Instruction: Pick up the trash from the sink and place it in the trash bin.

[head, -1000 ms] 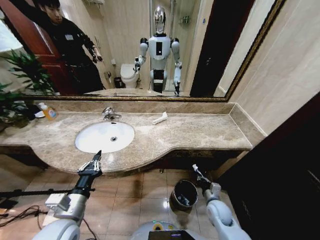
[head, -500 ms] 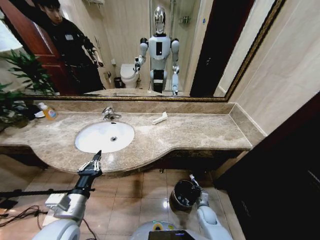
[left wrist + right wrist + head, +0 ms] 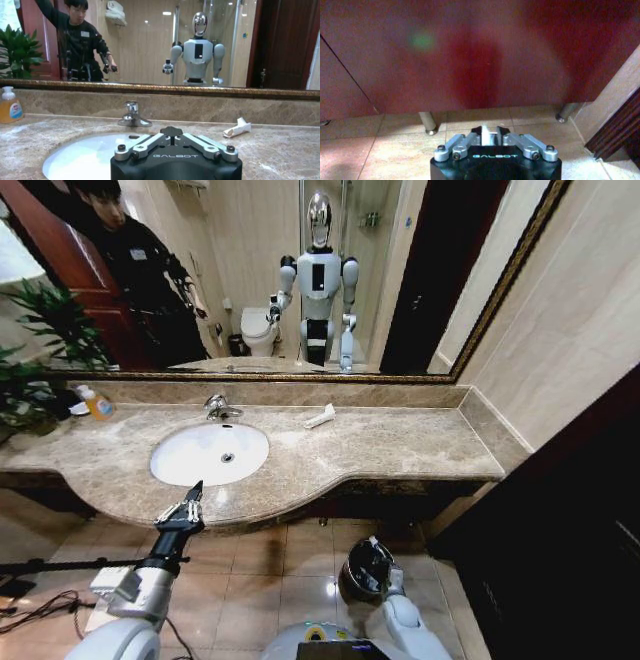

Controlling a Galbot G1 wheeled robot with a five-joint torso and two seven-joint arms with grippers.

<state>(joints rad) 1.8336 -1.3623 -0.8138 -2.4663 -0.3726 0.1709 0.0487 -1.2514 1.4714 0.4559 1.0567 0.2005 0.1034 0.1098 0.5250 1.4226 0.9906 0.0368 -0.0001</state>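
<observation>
1. Head view: from where I stand, the left gripper (image 3: 187, 505) hangs over the front edge of the marble countertop (image 3: 400, 445), just short of the sink (image 3: 208, 453), fingers drawn close together and empty; the basin looks bare of scraps; one long white wrapper (image 3: 320, 416) lies on the marble to the right of the chrome faucet (image 3: 219, 407), well apart from the basin; the right arm (image 3: 395, 620) is low on the floor side, its end over the trash bin (image 3: 368, 570), though I cannot make out the fingers from here.

2. Left wrist view: the camera looks past that gripper's black body toward the faucet; the wrapper (image 3: 237, 128) rests on the stone near the backsplash; an orange soap bottle (image 3: 10, 106) stands far off at the other end.

3. Right wrist view: the right gripper (image 3: 490, 139) is starting to open around a slim white piece (image 3: 486, 138), seemingly one of the scraps, above floor tiles (image 3: 385, 146) and a dark red cabinet front (image 3: 470, 56).

4. My reading: the drop into the bin is in hand; the present move calls for letting the piece go squarely above the liner; after that, the wrapper on the counter looks to be what is left.
</observation>
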